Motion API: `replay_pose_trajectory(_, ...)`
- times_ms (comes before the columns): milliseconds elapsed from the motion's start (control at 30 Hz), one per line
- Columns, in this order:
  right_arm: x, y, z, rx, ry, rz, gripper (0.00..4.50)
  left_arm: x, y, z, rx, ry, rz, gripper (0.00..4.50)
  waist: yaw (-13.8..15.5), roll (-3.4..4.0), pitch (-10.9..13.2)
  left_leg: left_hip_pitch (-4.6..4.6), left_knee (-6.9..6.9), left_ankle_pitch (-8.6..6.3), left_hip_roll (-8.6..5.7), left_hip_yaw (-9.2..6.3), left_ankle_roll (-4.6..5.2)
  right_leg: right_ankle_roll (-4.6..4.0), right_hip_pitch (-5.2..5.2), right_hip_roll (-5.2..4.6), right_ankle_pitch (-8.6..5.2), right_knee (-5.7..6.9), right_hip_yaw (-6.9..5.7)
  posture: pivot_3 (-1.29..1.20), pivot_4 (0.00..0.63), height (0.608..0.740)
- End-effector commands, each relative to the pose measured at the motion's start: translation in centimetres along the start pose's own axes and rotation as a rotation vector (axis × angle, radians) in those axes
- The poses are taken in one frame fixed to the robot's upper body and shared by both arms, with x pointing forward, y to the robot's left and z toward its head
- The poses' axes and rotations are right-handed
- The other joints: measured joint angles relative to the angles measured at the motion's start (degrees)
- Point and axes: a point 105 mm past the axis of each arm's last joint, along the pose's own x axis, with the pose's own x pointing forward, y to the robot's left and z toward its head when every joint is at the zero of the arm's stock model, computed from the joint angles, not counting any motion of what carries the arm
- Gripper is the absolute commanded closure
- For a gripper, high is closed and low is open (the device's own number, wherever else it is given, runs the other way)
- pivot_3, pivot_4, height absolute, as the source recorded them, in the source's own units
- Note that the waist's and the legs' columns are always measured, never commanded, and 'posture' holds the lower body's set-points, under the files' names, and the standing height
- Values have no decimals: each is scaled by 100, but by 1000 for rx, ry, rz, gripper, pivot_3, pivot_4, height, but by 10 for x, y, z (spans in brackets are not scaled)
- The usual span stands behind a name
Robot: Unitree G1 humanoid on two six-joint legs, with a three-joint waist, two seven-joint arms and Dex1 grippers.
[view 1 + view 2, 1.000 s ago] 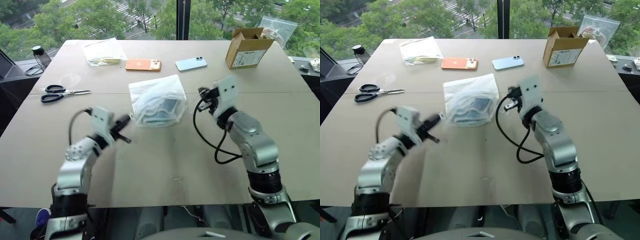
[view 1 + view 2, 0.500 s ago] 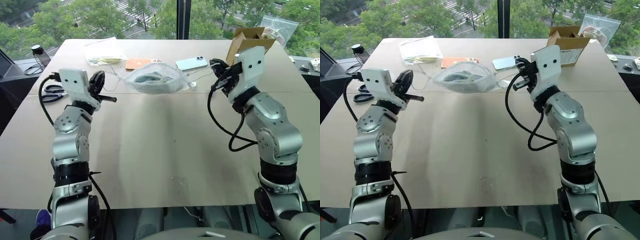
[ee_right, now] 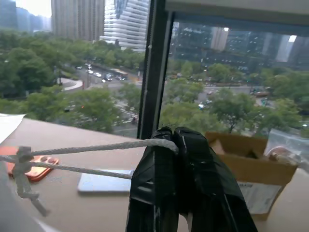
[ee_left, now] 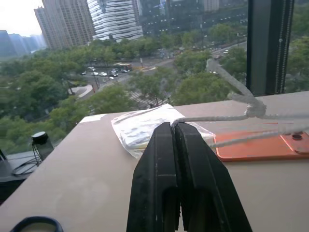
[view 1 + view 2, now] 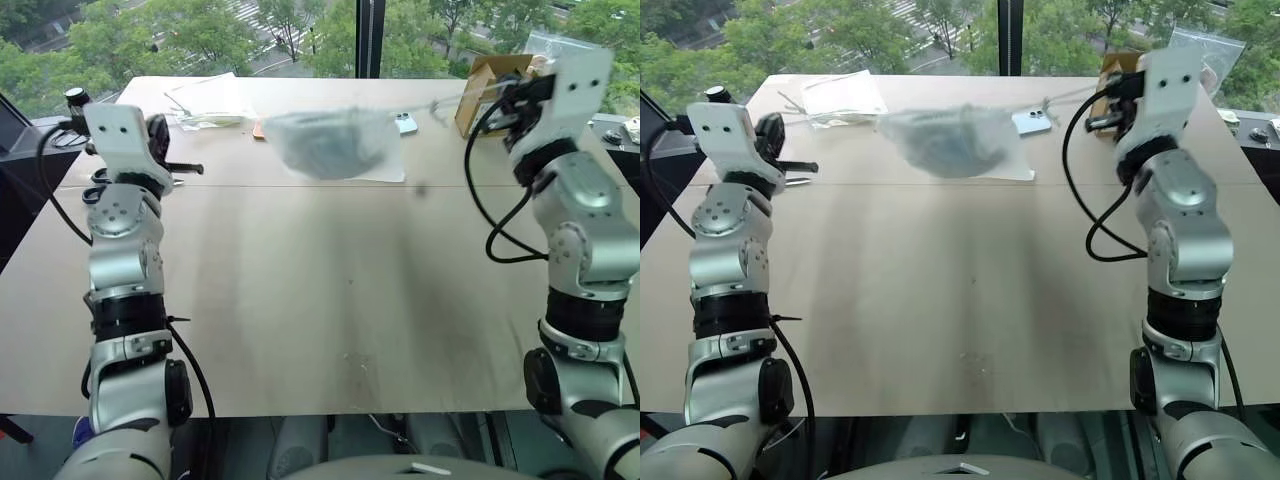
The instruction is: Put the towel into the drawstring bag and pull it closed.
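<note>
The drawstring bag [image 5: 332, 143] hangs blurred above the far middle of the table [image 5: 330, 300], a thin white semi-sheer sack gathered at its mouth, with the towel [image 5: 945, 140] showing through it as a dim grey-blue mass. White cords run out from its mouth both ways: one toward nine o'clock to the left pincer [image 4: 174, 126], whose black fingers are clenched on the cord [image 4: 217, 118], a knot sitting a little way along it; the other toward three o'clock to the right pincer [image 3: 175, 135], likewise clamped on its cord [image 3: 96, 147]. Beyond the bag, at about twelve o'clock, lie an orange phone [image 4: 260, 145] and a pale blue phone [image 3: 104, 182]; a clear plastic pouch [image 5: 843, 97] rests at eleven o'clock and an open cardboard box [image 3: 251, 164] at one o'clock. The table is a plain tan board. Behind it tall windows look onto trees, streets and high-rise towers.
</note>
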Motion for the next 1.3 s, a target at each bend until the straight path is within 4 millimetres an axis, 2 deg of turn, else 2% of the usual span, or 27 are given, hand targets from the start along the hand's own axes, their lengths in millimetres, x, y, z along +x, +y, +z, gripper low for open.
replay_pose_trajectory(33,-2,-36,37,-58,-130,-135,4500,9,32,34,33,-92,124,4429,-1,-1,0,-1,-1,0,0,0,0,0,0,0,0,0,0,0,150,740)
replay_pose_trajectory(267,-11,-96,63,-181,-175,-356,4500,22,68,49,25,-111,250,4429,-10,-1,1,-1,-5,0,-3,5,0,1,-2,-4,0,-3,2,0,150,740)
replay_pose_trajectory(500,-27,-133,86,-311,-213,-486,4500,27,81,52,21,-123,282,4429,-7,-2,3,-3,-4,0,-4,8,0,1,-3,-6,-1,-4,3,0,150,740)
replay_pose_trajectory(633,-34,-155,105,-374,-254,-552,4500,29,85,54,-5,-132,297,4429,-5,-2,3,-4,-3,0,-4,9,0,1,-3,-8,-1,-4,3,0,150,740)
replay_pose_trajectory(700,-28,-149,115,-362,-273,-492,4500,35,78,65,-22,-163,261,4429,-6,-5,7,-4,-3,0,-4,10,0,1,-3,-8,-1,-3,3,0,150,740)
replay_pose_trajectory(767,-22,-133,135,-407,-336,-406,4500,41,56,89,0,-253,164,4429,-10,-5,12,-5,-3,0,-4,10,0,1,-4,-8,-1,-3,3,0,150,740)
replay_pose_trajectory(833,-21,-124,157,-351,-403,-363,4500,45,44,107,3,-311,116,4429,-17,-4,15,-6,-5,0,-4,10,1,1,-4,-7,-1,-5,3,0,150,740)
replay_pose_trajectory(867,-16,-117,147,-320,-360,-312,4500,47,36,104,12,-297,73,4429,-17,-5,17,-6,-6,0,-4,13,0,2,-7,-7,-1,-4,5,0,150,740)
replay_pose_trajectory(933,-6,-96,84,-288,-168,-189,4500,50,9,60,8,-142,-41,4429,-8,-28,-17,-8,-10,0,-3,9,1,2,-6,-7,-2,-8,1,0,150,740)
replay_pose_trajectory(967,-7,-90,51,-280,-68,-161,4500,48,-5,41,5,-89,-90,4429,-8,-34,-26,8,-15,-1,-2,8,2,4,11,-7,-5,-13,-2,0,150,740)
replay_pose_trajectory(1033,-13,-88,11,-269,54,-156,4500,43,-23,18,-6,-19,-158,4429,-14,-45,-39,17,-14,-1,-2,11,2,5,23,-8,-5,-16,0,0,150,740)
replay_pose_trajectory(1067,-17,-86,3,-266,71,-150,4500,41,-30,10,-6,-1,-170,4429,-13,-41,-30,14,3,-1,-3,13,3,6,26,-11,-4,-6,2,0,150,740)
replay_pose_trajectory(1133,-17,-84,15,-240,31,-158,4500,39,-41,14,-12,-18,-201,4429,-11,-6,19,-9,15,1,-12,15,5,18,3,-16,6,5,8,0,150,740)
replay_pose_trajectory(1167,-16,-85,32,-235,-25,-162,4500,40,-42,27,-18,-63,-203,4429,-10,8,32,-38,30,3,-13,13,6,23,-27,-16,10,17,11,0,150,740)
replay_pose_trajectory(1233,-14,-89,60,-228,-110,-173,4500,44,-35,50,-26,-139,-183,4429,-15,9,49,-127,77,6,-17,10,1,24,-123,-15,12,77,14,0,150,740)
replay_pose_trajectory(1300,-13,-94,80,-216,-168,-197,4500,48,-23,66,-32,-183,-133,4429,-9,7,49,-200,104,27,-12,-1,-35,23,-191,-8,12,97,6,0,150,740)
